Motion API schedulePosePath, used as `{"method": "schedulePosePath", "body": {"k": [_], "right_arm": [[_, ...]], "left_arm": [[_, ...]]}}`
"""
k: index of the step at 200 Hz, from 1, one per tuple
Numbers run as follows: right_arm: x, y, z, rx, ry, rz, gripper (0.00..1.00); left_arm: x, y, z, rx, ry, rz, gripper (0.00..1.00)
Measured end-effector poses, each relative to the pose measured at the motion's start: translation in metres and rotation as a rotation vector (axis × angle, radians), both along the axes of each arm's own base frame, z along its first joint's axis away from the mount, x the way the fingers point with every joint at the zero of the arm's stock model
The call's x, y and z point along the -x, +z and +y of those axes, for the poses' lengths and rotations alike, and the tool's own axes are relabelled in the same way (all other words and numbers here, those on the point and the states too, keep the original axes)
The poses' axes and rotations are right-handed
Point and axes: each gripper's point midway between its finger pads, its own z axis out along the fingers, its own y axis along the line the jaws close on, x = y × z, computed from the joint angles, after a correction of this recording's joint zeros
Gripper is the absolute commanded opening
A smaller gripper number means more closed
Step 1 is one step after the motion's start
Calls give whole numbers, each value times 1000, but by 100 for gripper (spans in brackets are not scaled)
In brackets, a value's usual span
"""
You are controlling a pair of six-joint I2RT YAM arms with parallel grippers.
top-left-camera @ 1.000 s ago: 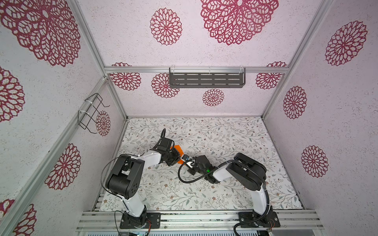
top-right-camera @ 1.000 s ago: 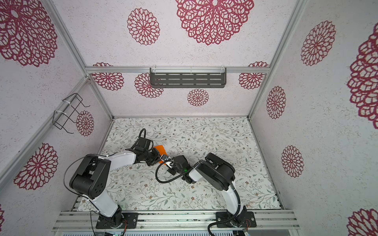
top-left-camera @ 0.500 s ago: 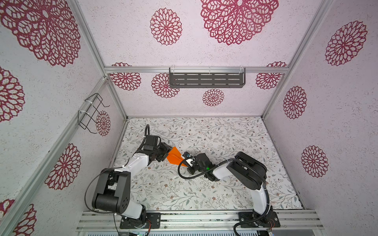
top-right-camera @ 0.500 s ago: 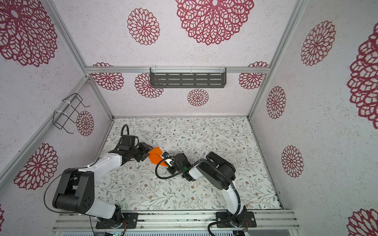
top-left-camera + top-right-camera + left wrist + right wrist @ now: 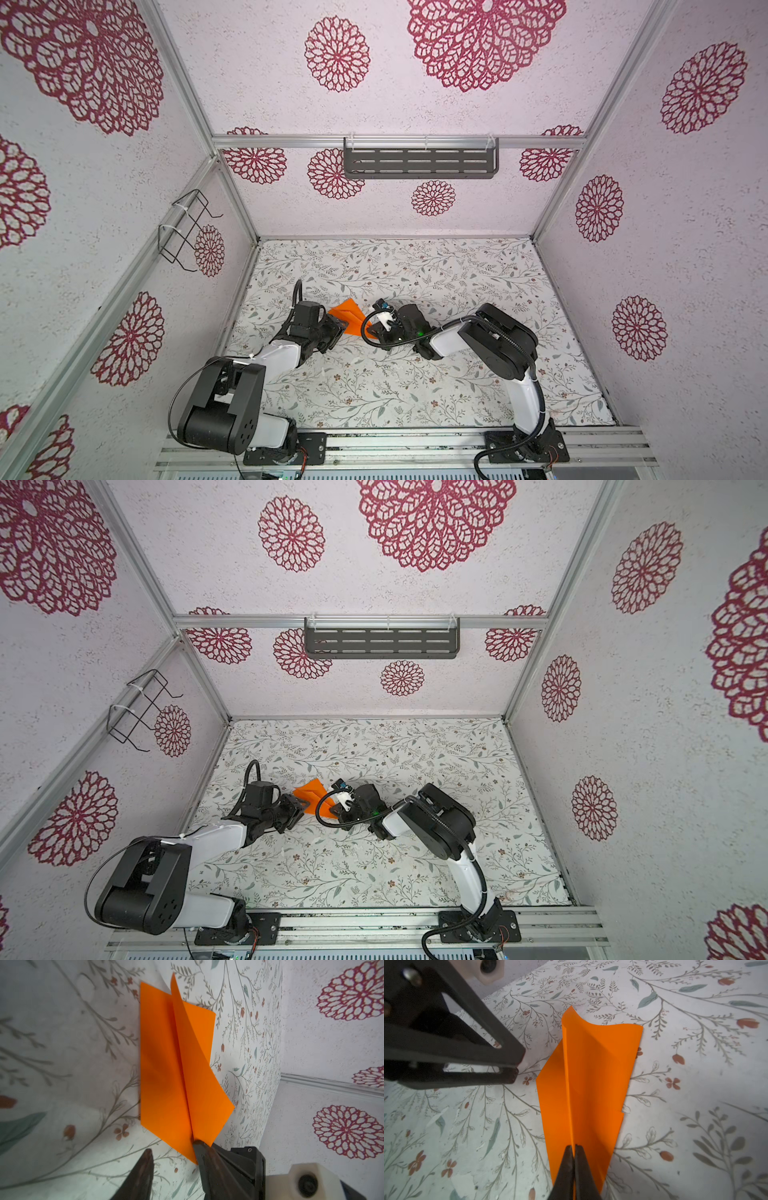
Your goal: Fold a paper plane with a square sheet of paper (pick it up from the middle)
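paper plane (image 5: 348, 316): on the bench (image 5: 415, 374), centre-left in a top view; seemingly nearly done.
left gripper (image 5: 517, 1065): jaws parted, empty, just drawn off it.
right gripper (image 5: 573, 1148): jaws still clenched on its centre crease.

Soft, even light in both top views: walls (image 5: 457, 216) bright, only faint shadows on the mat (image 5: 415, 395) under the arms. Top pics are sharp edge to edge. Wrist cams: paper (image 5: 164, 1064) crisp & vivid orange w/ a soft shadow band. Right gripper (image 5: 574, 1147) blurs close to the lens. Fisheye bows the mat edge in the left wrist view, and the nearest mat goes soft & greyish.
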Motion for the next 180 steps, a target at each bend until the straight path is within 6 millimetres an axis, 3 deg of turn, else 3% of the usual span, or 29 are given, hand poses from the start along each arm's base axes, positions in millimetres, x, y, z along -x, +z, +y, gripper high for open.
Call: {"method": "schedulePosePath", "body": {"k": [53,91,180], "right_arm": [[-2,-4,-2,-32,-6,89,8],[-4,-3,2,-59,-6,154,9],[-8,-4,3,-110,-18,286,10]], "left_arm": [[-10,-8,-7,0,-25,-8,38],[-22,-3,-14,-6,-56,-34,40],[-23,-22,-18,-30,-101,18,45]]}}
